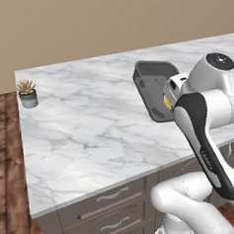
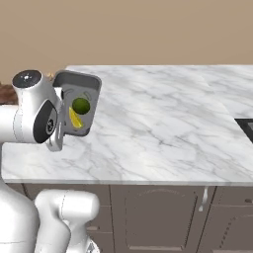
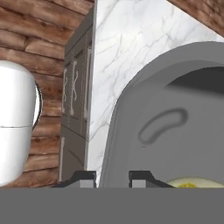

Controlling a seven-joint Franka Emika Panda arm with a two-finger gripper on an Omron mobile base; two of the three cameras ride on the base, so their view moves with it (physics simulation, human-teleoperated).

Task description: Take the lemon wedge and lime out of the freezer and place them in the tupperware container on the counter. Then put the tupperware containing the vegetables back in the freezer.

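End effector point(image 3: 112, 177) nearly closed, pinching the rim of the tupperware container point(image 2: 78, 101), lifted and held roughly upright above the surface point(image 2: 163, 128). Lime point(image 2: 81, 105) inside, lemon wedge point(image 2: 74, 119) at its 7 o'clock.

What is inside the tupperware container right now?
The tupperware container, held roughly upright in the tool, holds the lime and the lemon wedge. The arm covers its near edge.
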